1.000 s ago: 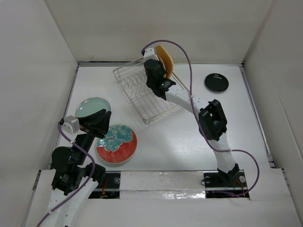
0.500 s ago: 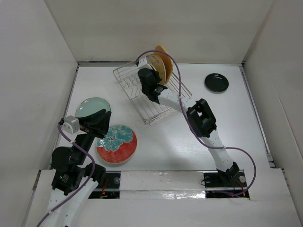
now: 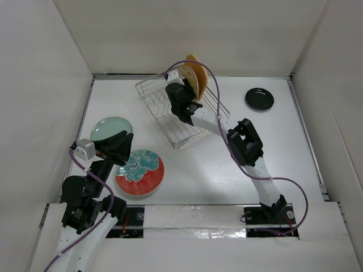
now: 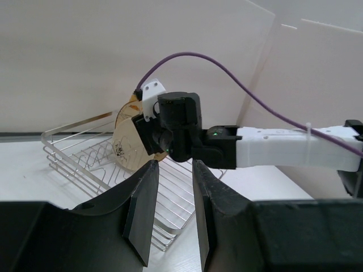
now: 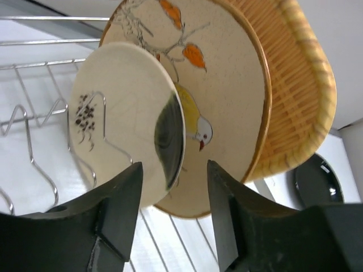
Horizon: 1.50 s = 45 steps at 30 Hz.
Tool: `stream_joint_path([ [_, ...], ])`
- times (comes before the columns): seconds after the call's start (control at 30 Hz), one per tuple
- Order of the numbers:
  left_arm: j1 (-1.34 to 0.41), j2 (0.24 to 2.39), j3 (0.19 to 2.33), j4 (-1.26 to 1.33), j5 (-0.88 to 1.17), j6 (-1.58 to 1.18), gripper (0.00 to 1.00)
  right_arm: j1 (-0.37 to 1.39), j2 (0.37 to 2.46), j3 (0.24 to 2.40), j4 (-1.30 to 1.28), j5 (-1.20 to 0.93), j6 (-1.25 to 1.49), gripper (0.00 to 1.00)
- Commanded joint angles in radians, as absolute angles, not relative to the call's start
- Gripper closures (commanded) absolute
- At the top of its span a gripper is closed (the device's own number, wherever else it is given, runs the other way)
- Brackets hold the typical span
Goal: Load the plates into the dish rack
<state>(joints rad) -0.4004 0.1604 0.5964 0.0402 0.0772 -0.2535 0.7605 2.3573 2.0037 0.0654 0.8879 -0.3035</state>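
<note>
The rack [image 3: 180,136] sits askew by the far edge, near its middle; three plates stand on edge at its far end: wooden [image 5: 295,96], beige [image 5: 227,85], cream [image 5: 122,113]; half the job looks done. The right gripper [image 5: 174,175] is at the cream plate, fingers spread wide to either side of its rim, not pinching it. Left to load: teal plate [image 3: 108,127] by the left edge; red plate [image 3: 142,173] towards the near-left corner; black plate [image 3: 259,99] towards the far-right corner. The left gripper [image 4: 173,165] hangs above the teal and red plates, fingers apart, empty.

top: overhead from behind the near edge, whole table [image 3: 204,175]
left wrist: low, distant, facing far edge
right wrist: super close
shared: dish rack [image 3: 182,135] [image 4: 74,154] [image 5: 31,116]
</note>
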Motion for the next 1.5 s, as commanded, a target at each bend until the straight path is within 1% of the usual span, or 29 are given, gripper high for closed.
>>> stream_joint_path([
  [0.0, -0.407, 0.167, 0.597, 0.083, 0.086, -0.247, 0.73, 0.785, 2.128, 1.939, 0.058, 0.855, -0.201, 0.44],
  [0.03, -0.407, 0.166, 0.597, 0.083, 0.086, -0.247, 0.72, 0.785, 2.085, 1.901, 0.051, 0.844, -0.158, 0.43],
  [0.07, -0.407, 0.166, 0.597, 0.083, 0.084, -0.247, 0.73, 0.814, 2.038, 1.8, 0.051, 0.836, -0.131, 0.45],
  [0.1, -0.407, 0.164, 0.597, 0.084, 0.086, -0.247, 0.73, 0.827, 1.985, 1.739, 0.054, 0.816, -0.098, 0.59],
  [0.13, -0.407, 0.163, 0.597, 0.084, 0.086, -0.247, 0.73, 0.84, 1.88, 1.676, 0.055, 0.752, -0.015, 0.7],
  [0.17, -0.407, 0.163, 0.597, 0.086, 0.086, -0.247, 0.73, 0.856, 1.829, 1.611, 0.052, 0.724, 0.045, 0.79],
  [0.2, -0.407, 0.158, 0.597, 0.086, 0.086, -0.247, 0.73, 0.889, 1.781, 1.485, 0.046, 0.7, 0.101, 0.98],
  [0.23, -0.407, 0.156, 0.597, 0.087, 0.087, -0.248, 0.73, 0.906, 1.69, 1.417, 0.054, 0.627, 0.224, 1.0],
  [0.27, -0.407, 0.153, 0.597, 0.087, 0.086, -0.249, 0.72, 0.923, 1.645, 1.348, 0.066, 0.588, 0.283, 1.0],
  [0.3, -0.407, 0.152, 0.597, 0.089, 0.086, -0.249, 0.73, 0.943, 1.606, 1.215, 0.084, 0.557, 0.341, 1.0],
  [0.33, -0.407, 0.15, 0.597, 0.089, 0.086, -0.25, 0.73, 0.989, 1.571, 1.151, 0.101, 0.502, 0.462, 1.0],
  [0.4, -0.407, 0.144, 0.597, 0.092, 0.092, -0.252, 0.73, 1.038, 1.493, 1.041, 0.153, 0.459, 0.581, 1.0],
  [0.43, -0.407, 0.141, 0.597, 0.092, 0.092, -0.253, 0.74, 1.098, 1.473, 0.944, 0.193, 0.437, 0.686, 1.0],
  [0.47, -0.407, 0.14, 0.597, 0.094, 0.092, -0.255, 0.74, 1.129, 1.448, 0.907, 0.21, 0.43, 0.733, 1.0],
  [0.5, -0.407, 0.137, 0.597, 0.095, 0.095, -0.255, 0.77, 1.161, 1.445, 0.876, 0.224, 0.43, 0.774, 0.99],
  [0.53, -0.407, 0.135, 0.597, 0.095, 0.097, -0.255, 0.79, 1.19, 1.445, 0.833, 0.251, 0.436, 0.84, 0.94],
  [0.57, -0.407, 0.133, 0.597, 0.095, 0.095, -0.255, 0.8, 1.236, 1.456, 0.824, 0.264, 0.431, 0.857, 0.79],
  [0.67, -0.407, 0.133, 0.598, 0.092, 0.095, -0.255, 0.81, 1.269, 1.538, 0.822, 0.279, 0.41, 0.962, 0.57],
  [0.7, -0.407, 0.133, 0.598, 0.091, 0.092, -0.255, 0.81, 1.269, 1.561, 0.816, 0.3, 0.4, 0.982, 0.44],
  [0.77, -0.407, 0.137, 0.6, 0.089, 0.092, -0.255, 0.81, 1.269, 1.636, 0.808, 0.33, 0.393, 1.073, 0.37],
  [0.9, -0.407, 0.137, 0.6, 0.089, 0.097, -0.256, 0.8, 1.256, 1.776, 0.824, 0.429, 0.348, 1.15, 0.36],
  [0.93, -0.407, 0.135, 0.6, 0.087, 0.097, -0.256, 0.79, 1.243, 1.831, 0.83, 0.467, 0.303, 1.178, 0.36],
  [1.07, -0.407, 0.126, 0.601, 0.086, 0.094, -0.253, 0.79, 1.223, 1.94, 0.844, 0.57, 0.223, 1.253, 0.42],
  [1.27, -0.407, 0.112, 0.601, 0.084, 0.089, -0.253, 0.79, 1.2, 2.026, 0.828, 0.712, 0.186, 1.342, 0.57],
  [1.3, -0.407, 0.109, 0.601, 0.084, 0.087, -0.25, 0.79, 1.2, 2.037, 0.821, 0.722, 0.183, 1.348, 0.67],
  [1.37, -0.407, 0.109, 0.603, 0.084, 0.087, -0.25, 0.79, 1.19, 2.043, 0.802, 0.739, 0.176, 1.37, 0.81],
  [1.4, -0.407, 0.11, 0.603, 0.084, 0.089, -0.252, 0.79, 1.19, 2.042, 0.789, 0.752, 0.176, 1.377, 0.94],
  [1.43, -0.407, 0.11, 0.603, 0.084, 0.089, -0.252, 0.79, 1.19, 2.031, 0.769, 0.77, 0.178, 1.391, 0.99],
  [1.47, -0.407, 0.11, 0.603, 0.084, 0.09, -0.252, 0.79, 1.19, 2.017, 0.747, 0.8, 0.19, 1.397, 1.0],
])
